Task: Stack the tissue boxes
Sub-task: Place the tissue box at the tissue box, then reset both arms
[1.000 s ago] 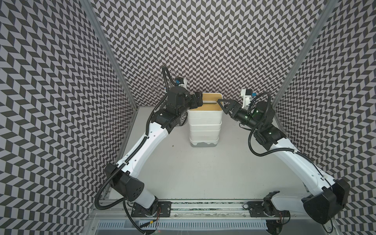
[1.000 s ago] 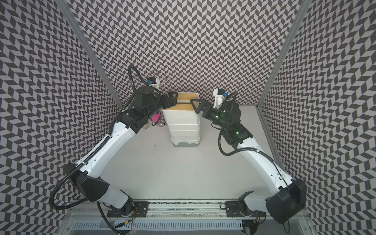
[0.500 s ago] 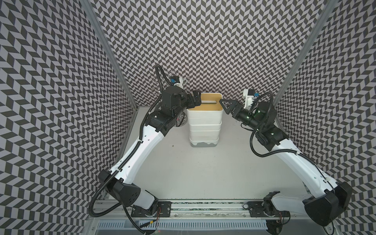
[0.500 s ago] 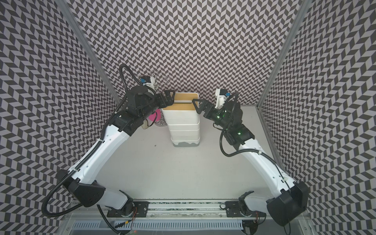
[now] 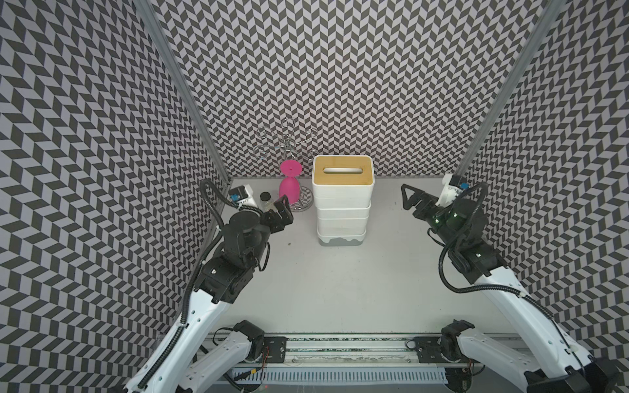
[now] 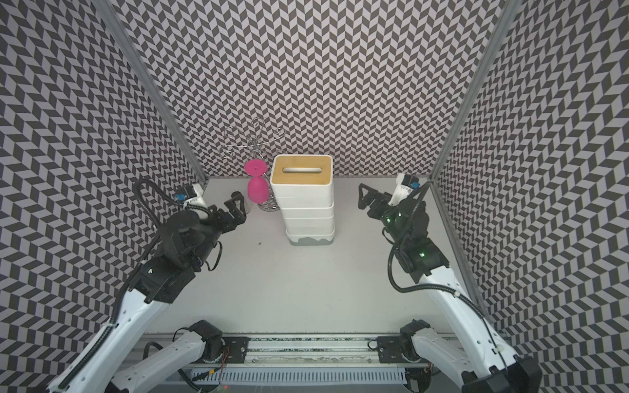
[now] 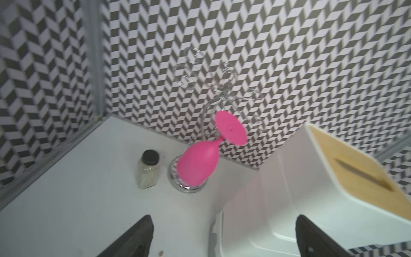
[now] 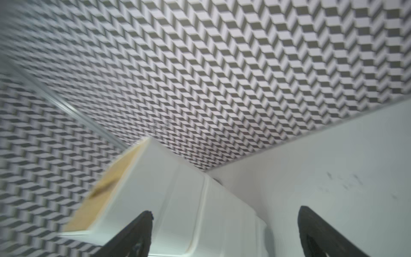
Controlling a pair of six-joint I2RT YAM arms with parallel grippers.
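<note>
Tissue boxes (image 5: 342, 211) stand nested in one upright stack toward the back of the table (image 5: 340, 289), with a tan bamboo lid (image 5: 342, 170) on top and a grey base (image 5: 340, 241) at the bottom.

Our left gripper (image 5: 284, 212) hangs off the stack's left side, jaws spread wide and holding nothing. Our right gripper (image 5: 410, 199) hangs off the stack's right side, equally wide and empty. Neither touches the stack.

Beyond the left gripper, left of the stack, stands a small dark-capped glass jar (image 7: 149, 169). Next to it a pink goblet (image 5: 289, 185) hangs bowl-down on a wire rack (image 5: 287, 139), just beside the stack's upper part.

A second ago both grippers flanked the bamboo lid closely. Now both have drawn away from the stack, the left one farther, and the jar and goblet are uncovered.

We cannot count the boxes for sure: only the top lid shows, and the lower boxes appear as white bands. The right wrist view is blurred. In both top views we make out only one finger of the right gripper clearly.
</note>
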